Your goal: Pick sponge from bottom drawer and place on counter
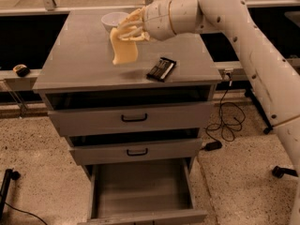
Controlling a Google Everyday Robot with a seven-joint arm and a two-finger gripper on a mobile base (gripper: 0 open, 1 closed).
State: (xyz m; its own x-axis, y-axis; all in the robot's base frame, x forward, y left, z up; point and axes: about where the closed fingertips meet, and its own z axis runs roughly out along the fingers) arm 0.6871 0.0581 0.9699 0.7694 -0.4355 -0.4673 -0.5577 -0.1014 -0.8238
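Note:
The pale yellow-tan sponge (pixel 124 50) hangs from my gripper (pixel 127 28) above the middle of the grey counter (pixel 79 64). The gripper is shut on the sponge's top edge, and the sponge dangles just above the surface. The white arm reaches in from the right over the cabinet. The bottom drawer (pixel 140 193) is pulled open below and shows an empty grey tray.
A white bowl (pixel 111 20) stands at the back of the counter, just behind the gripper. A black flat packet (pixel 161 69) lies on the counter to the right of the sponge. Two upper drawers with black handles (pixel 134 118) are slightly ajar. Cables lie on the floor at right.

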